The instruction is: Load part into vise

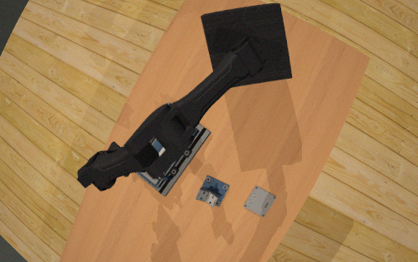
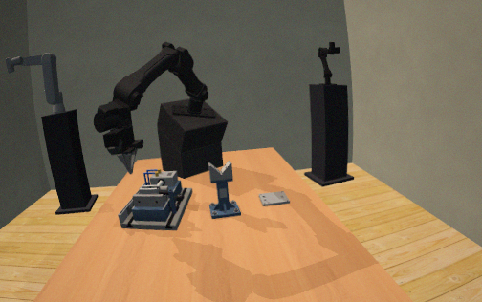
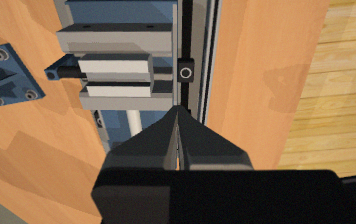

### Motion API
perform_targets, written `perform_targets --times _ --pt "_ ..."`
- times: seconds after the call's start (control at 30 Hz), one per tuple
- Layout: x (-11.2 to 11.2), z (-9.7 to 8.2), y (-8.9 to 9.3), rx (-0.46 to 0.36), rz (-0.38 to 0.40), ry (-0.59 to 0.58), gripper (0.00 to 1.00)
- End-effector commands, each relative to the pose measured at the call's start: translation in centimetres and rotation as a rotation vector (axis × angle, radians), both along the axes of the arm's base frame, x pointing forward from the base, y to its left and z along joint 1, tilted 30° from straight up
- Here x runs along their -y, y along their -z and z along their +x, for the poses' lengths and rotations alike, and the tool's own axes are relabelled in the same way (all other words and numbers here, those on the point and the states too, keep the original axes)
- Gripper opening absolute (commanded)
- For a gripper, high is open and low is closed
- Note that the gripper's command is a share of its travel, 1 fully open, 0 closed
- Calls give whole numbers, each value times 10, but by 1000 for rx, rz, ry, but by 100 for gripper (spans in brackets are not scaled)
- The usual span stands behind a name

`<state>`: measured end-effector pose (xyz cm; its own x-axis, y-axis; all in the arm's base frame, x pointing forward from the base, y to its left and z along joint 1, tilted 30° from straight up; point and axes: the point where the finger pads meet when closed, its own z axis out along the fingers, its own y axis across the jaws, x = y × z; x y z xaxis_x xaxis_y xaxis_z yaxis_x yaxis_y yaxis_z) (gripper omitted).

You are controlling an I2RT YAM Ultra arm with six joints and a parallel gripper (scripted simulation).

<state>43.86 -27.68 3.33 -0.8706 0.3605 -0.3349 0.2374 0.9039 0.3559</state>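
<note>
The vise is open. In the wrist view the grey part lies between its jaws, with its milled slot facing up. One long side is at or very close to the fixed jaw. Its left end is at the tip of the work stop; contact is hard to tell. The other jaw is on the cylinder rod. My gripper is shut and empty, above the vise. The low bars are hidden. The infeed plate bears nothing.
The V-block stands on its blue base between the vise and the infeed plate, and holds nothing. Blue air tubes rise at the back of the vise. My arm's black pedestal is behind the table.
</note>
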Motion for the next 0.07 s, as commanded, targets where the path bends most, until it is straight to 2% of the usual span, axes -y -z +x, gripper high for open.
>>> perform_targets --times 0.0,0.03 --pt "19 -1 -30 54 -38 23 0" --pt "19 -1 -30 54 -38 23 0"
